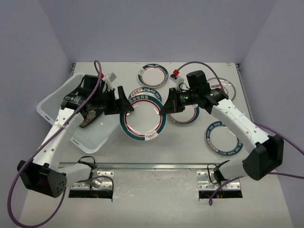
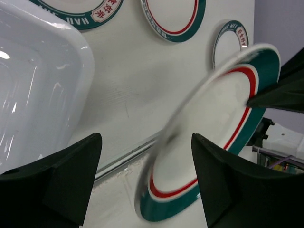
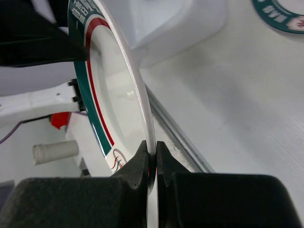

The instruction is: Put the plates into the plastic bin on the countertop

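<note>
A large round white plate [image 1: 142,118] with a teal rim and red ring is held tilted above the countertop [image 1: 185,152]. My right gripper [image 1: 165,107] is shut on its right rim; the right wrist view shows the pads [image 3: 142,159] pinching the plate [image 3: 114,90] edge. My left gripper [image 1: 124,102] is open at the plate's left edge. In the left wrist view the blurred plate [image 2: 213,123] rim lies between the spread fingers [image 2: 218,175], not clamped. The white plastic bin [image 1: 53,110] sits at the left with a black flowered plate [image 1: 90,116] inside.
Several more teal-rimmed plates lie on the countertop: one at the back [image 1: 153,75], one behind the held plate [image 1: 145,94], one under the right wrist [image 1: 185,115], one at the right [image 1: 222,137]. The bin's corner [image 2: 42,80] is close to my left gripper. A metal rail [image 1: 156,166] runs along the front.
</note>
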